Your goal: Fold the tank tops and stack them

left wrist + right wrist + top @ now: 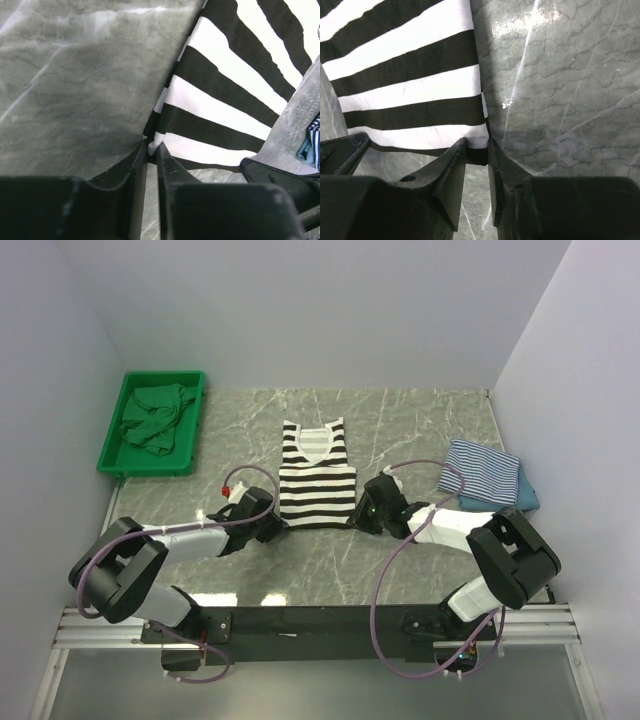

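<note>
The black-and-white striped tank top (317, 478) lies flat in the middle of the worktop (420, 430). Its long axis runs from the near edge to the far edge, with the neckline far and the folded edge towards my arms. The garment lies ahead of both tools, and only the folded edge reaches them.

The left end effector (151, 146) is at the left corner of the folded edge. Its jaws are almost together and the cloth corner is pinched between the tips. The right end effector (479, 146) is at the right corner of the folded edge. Its jaws are narrow and the dark band fills the gap, but I cannot tell whether the pinch is already firm. Each arm is nearer to its own corner, and they are level with each other along the folded edge.

I judge that the next move is to lift the folded edge and carry it towards the neckline, so both corners must travel together along this axis.

The thin-striped tank top (480, 468) lies folded on the teal tank top (530, 498) at the right edge of the worktop, close beside the right arm.
</note>
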Controlling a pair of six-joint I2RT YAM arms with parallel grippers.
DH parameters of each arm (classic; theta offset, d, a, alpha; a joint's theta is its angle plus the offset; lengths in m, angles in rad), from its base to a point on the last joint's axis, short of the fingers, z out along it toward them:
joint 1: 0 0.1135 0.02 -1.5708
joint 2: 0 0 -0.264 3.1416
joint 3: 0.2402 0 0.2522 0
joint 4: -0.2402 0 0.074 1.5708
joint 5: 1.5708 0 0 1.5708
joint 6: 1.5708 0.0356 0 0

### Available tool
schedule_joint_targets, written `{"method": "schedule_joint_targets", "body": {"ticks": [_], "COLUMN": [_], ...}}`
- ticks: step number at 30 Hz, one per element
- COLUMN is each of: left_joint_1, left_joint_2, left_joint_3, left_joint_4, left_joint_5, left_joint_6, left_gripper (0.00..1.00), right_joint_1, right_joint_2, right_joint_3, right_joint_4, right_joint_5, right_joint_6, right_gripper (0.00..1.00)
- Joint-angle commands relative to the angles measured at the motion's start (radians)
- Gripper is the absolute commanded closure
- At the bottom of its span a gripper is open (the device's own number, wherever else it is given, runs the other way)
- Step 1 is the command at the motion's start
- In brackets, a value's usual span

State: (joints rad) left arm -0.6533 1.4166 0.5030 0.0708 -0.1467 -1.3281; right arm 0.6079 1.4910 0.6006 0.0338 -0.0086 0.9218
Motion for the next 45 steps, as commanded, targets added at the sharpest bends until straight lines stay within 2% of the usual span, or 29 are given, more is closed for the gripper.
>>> {"method": "schedule_joint_targets", "body": {"ticks": [1, 3, 4, 6, 7, 10, 13, 18, 23, 24, 27, 28, 30, 34, 38, 45], "left_joint_1": [0.000, 0.000, -0.002, -0.002, -0.005, -0.020, -0.051, -0.137, -0.325, -0.398, -0.508, -0.570, -0.624, -0.625, -0.542, -0.148], "left_joint_2": [0.042, 0.047, 0.047, 0.048, 0.050, 0.038, 0.005, -0.116, -0.289, -0.312, -0.393, -0.428, -0.455, -0.511, -0.536, -0.470], "left_joint_3": [0.005, 0.020, 0.026, 0.041, 0.045, 0.054, 0.039, -0.043, -0.086, -0.080, -0.045, -0.034, 0.002, 0.066, 0.138, 0.222], "left_joint_4": [-0.068, -0.068, -0.094, -0.106, -0.112, -0.135, -0.175, -0.238, -0.406, -0.439, -0.589, -0.617, -0.693, -0.758, -0.747, -0.554], "left_joint_5": [-0.008, -0.011, -0.011, -0.011, -0.011, -0.011, -0.014, -0.021, -0.071, -0.080, -0.123, -0.134, -0.157, -0.206, -0.238, -0.113], "left_joint_6": [0.029, 0.041, 0.050, 0.066, 0.075, 0.090, 0.084, 0.029, -0.095, -0.117, -0.229, -0.279, -0.322, -0.333, -0.254, 0.071], "left_gripper": [0.85, 0.89, 0.95, 0.99, 1.00, 1.00, 0.99, 0.99, 0.99, 0.99, 0.99, 1.00, 0.99, 0.99, 0.99, 0.99], "right_joint_1": [-0.002, -0.003, -0.003, 0.000, 0.000, 0.010, 0.044, 0.107, 0.269, 0.298, 0.412, 0.430, 0.457, 0.448, 0.357, 0.113], "right_joint_2": [0.048, 0.049, 0.051, 0.052, 0.052, 0.049, 0.014, -0.136, -0.331, -0.360, -0.475, -0.503, -0.580, -0.643, -0.571, -0.368], "right_joint_3": [-0.018, -0.010, -0.007, -0.002, 0.001, 0.005, -0.013, -0.117, -0.186, -0.191, -0.183, -0.177, -0.141, -0.015, 0.122, 0.250], "right_joint_4": [-0.104, -0.109, -0.117, -0.115, -0.118, -0.129, -0.147, -0.179, -0.287, -0.311, -0.412, -0.466, -0.517, -0.644, -0.641, -0.456], "right_joint_5": [0.045, 0.050, 0.055, 0.052, 0.050, 0.052, 0.053, 0.056, 0.081, 0.091, 0.117, 0.122, 0.145, 0.229, 0.216, 0.047], "right_joint_6": [-0.041, -0.050, -0.054, -0.061, -0.069, -0.078, -0.072, -0.032, 0.061, 0.096, 0.173, 0.187, 0.207, 0.172, 0.072, -0.136], "right_gripper": [0.70, 0.72, 0.74, 0.79, 0.85, 0.95, 0.97, 0.99, 1.00, 1.00, 1.00, 1.00, 1.00, 0.97, 0.98, 0.99]}}
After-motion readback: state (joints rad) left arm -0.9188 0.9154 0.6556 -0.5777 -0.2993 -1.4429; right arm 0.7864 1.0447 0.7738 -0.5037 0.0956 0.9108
